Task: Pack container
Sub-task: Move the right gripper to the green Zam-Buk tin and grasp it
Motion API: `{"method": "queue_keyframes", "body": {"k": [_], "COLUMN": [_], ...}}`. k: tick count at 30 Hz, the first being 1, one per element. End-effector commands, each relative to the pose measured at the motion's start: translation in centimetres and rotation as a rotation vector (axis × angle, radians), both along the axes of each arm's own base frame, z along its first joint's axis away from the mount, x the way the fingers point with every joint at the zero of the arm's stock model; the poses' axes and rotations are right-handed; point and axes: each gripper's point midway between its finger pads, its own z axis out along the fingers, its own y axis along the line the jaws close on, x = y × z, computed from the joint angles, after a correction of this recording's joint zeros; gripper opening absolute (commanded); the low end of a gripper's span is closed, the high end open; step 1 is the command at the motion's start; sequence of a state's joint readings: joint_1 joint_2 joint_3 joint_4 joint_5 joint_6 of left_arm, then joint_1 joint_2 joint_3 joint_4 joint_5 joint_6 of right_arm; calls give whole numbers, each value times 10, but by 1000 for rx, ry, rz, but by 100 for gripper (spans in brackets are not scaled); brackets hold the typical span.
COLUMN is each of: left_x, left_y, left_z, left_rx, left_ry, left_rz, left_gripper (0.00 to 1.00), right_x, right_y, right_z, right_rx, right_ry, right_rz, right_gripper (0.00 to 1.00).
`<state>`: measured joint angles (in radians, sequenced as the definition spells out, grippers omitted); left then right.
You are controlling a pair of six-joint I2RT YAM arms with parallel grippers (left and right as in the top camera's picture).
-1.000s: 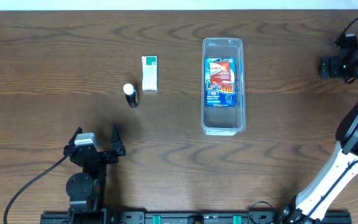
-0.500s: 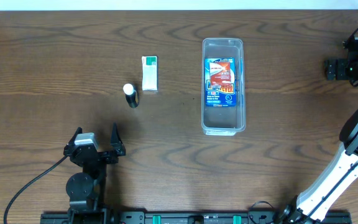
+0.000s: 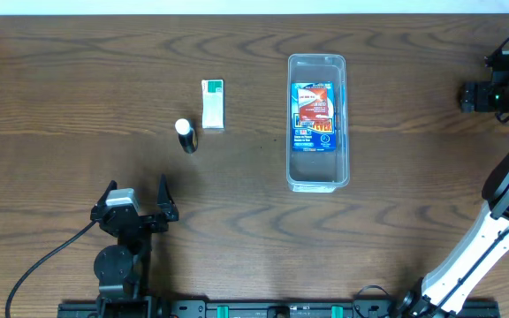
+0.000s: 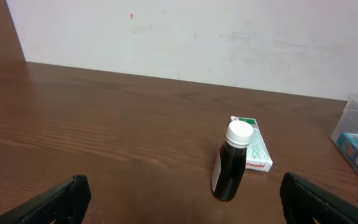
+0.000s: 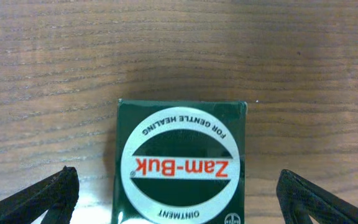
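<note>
The clear plastic container (image 3: 291, 132) lies right of the table's middle, with a blue and red packet (image 3: 315, 115) flat inside; its corner shows in the left wrist view (image 4: 352, 119). A green Zam-Buk box (image 5: 180, 155) lies on the table in the right wrist view. My right gripper (image 5: 179, 208) is open above it, one finger on each side; overhead it is at the far right edge (image 3: 472, 95), hiding the box. My left gripper (image 3: 136, 194) is open and empty at the front left, also shown in the left wrist view (image 4: 188, 202).
A dark bottle with a white cap (image 3: 186, 135) stands left of the container, also in the left wrist view (image 4: 232, 165). A green and white Panadol box (image 3: 212, 104) lies just behind it (image 4: 253, 152). A white wall edges the table's far side.
My right gripper has shifted a little toward the right edge of the table. The left arm and the objects have not moved.
</note>
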<state>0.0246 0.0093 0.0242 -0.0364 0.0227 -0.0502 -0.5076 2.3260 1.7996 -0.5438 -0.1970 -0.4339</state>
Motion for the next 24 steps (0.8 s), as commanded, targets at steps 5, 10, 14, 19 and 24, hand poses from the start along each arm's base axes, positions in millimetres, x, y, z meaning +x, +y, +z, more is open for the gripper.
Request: {"method": "queue_keyframes", "body": {"k": [5, 10, 14, 19, 24], "left_x": [-1, -1, -1, -1, -1], "left_y": [3, 3, 3, 3, 3], "left_z": [-17, -17, -17, -17, -17], "left_rx": [12, 12, 13, 13, 13], "left_ry": [50, 50, 50, 50, 50], "left_rz": [15, 15, 15, 15, 15], "left_gripper": [98, 98, 98, 98, 98], "right_x": [0, 0, -1, -2, -1], "right_y": [-2, -2, -1, -1, -2], "right_z": [-13, -15, -20, -24, -24], "right_rx": [28, 30, 34, 37, 35], "right_ry": [2, 6, 14, 19, 15], "right_rz": [-9, -9, -9, -10, -9], "right_gripper": [99, 99, 99, 99, 99]}}
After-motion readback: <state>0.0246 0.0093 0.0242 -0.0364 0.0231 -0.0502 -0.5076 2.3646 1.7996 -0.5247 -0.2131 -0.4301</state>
